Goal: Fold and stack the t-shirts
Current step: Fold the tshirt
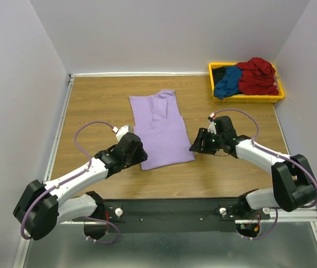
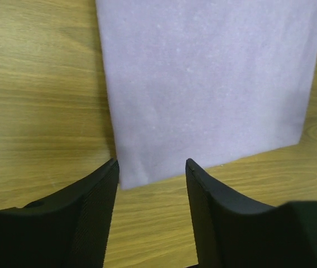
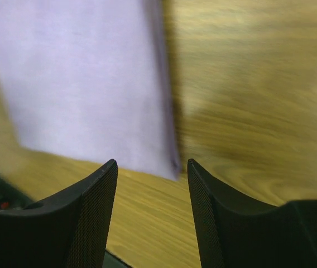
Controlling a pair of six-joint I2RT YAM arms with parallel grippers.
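Lavender t-shirt [image 1: 161, 131] lies flat on table [image 1: 91, 100], sides folded in to 1 long strip (crosswise folds not yet made). Left gripper [image 2: 152, 164] and right gripper [image 3: 152, 163] sit at its 2 near corners, fingers spread, holding nothing. 3 other t-shirts [image 1: 250, 78] unfolded in yellow bin [image 1: 248, 99]; no stack yet.

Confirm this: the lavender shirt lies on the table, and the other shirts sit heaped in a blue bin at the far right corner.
Wrong on colour: the bin is yellow, not blue, as the top external view shows. The lavender shirt does lie on the table, and the other shirts are heaped in that bin.
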